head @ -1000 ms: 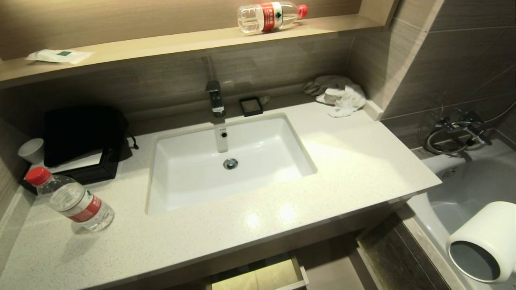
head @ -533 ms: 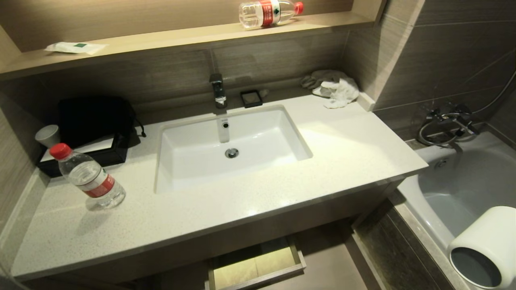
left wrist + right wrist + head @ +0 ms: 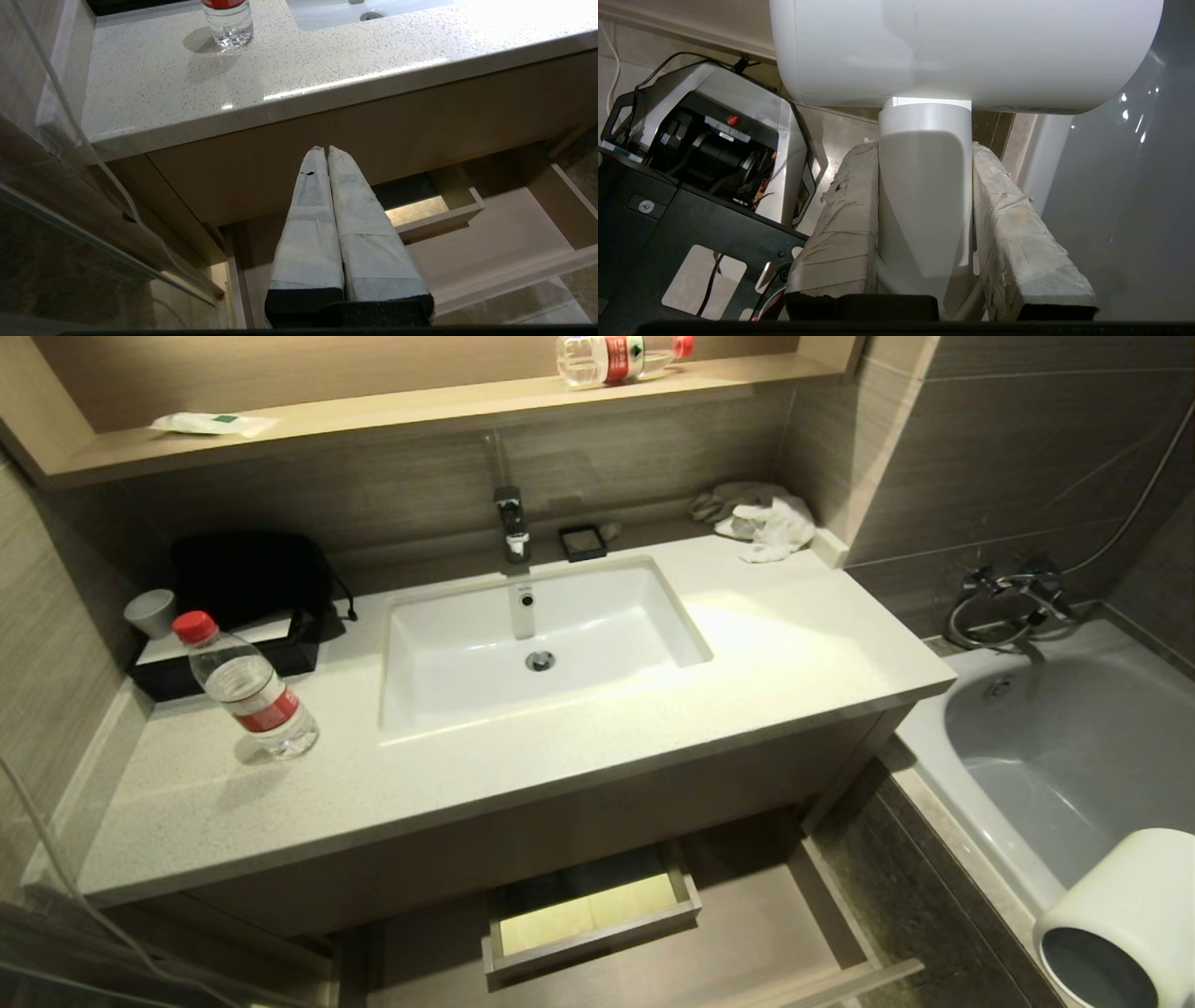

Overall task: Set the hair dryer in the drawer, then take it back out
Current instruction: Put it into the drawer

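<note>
Since 1 second ago the view has been lowered, exposing more of the open drawer (image 3: 597, 919) at 6 o'clock. The hair dryer (image 3: 1120, 919), at 4 o'clock, is clamped by the right gripper (image 3: 924, 219); insertion is judged pending. The left gripper (image 3: 327, 154) is pressed closed, empty.

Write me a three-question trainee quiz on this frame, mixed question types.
1. True or false: the right pincer is clamped on the hair dryer by its handle.
2. Where is the upright water bottle? A) in the sink B) on the counter, left of the sink C) in the drawer
3. Fill in: the drawer under the counter stands ____.

Key: 1 true. 2 B. 3 open. The left pincer is shut, holding nothing.
</note>
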Available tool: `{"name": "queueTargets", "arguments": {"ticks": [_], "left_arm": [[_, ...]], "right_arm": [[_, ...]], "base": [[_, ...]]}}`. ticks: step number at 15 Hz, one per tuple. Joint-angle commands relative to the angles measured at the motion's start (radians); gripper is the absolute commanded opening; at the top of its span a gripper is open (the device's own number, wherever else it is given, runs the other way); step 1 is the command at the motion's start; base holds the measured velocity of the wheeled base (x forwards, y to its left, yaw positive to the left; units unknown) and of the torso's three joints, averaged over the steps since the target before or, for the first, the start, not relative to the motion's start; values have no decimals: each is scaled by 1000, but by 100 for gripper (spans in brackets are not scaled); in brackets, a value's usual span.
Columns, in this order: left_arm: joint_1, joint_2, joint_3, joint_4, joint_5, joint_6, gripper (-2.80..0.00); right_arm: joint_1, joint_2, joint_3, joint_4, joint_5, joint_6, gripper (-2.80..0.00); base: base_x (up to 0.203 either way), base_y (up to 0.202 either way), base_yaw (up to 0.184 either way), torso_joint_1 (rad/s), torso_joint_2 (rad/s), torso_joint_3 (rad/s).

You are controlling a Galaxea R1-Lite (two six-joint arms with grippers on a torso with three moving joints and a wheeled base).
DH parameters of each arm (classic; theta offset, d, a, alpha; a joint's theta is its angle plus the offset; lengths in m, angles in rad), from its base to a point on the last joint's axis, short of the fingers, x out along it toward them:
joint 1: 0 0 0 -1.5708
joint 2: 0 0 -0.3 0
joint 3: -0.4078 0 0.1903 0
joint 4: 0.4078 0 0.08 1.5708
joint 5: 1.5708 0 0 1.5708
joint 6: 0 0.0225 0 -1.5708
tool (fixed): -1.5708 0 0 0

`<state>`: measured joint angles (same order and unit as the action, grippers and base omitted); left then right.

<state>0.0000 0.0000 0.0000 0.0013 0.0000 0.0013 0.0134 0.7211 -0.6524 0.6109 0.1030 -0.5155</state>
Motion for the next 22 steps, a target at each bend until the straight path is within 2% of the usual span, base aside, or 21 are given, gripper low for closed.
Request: {"name": "queueTargets", "arguments": {"ticks": [1,22], "left_arm": [[0,0,0,0,0,0,-280],[0,0,0,0,0,0,-280]], "right_arm": [[0,0,11,1,0,-3,-280],[0,-28,54,2,-2,1,-280]], "base": [[0,0,0,-280,90,-188],[0,0,0,-15,4,-10]]}}
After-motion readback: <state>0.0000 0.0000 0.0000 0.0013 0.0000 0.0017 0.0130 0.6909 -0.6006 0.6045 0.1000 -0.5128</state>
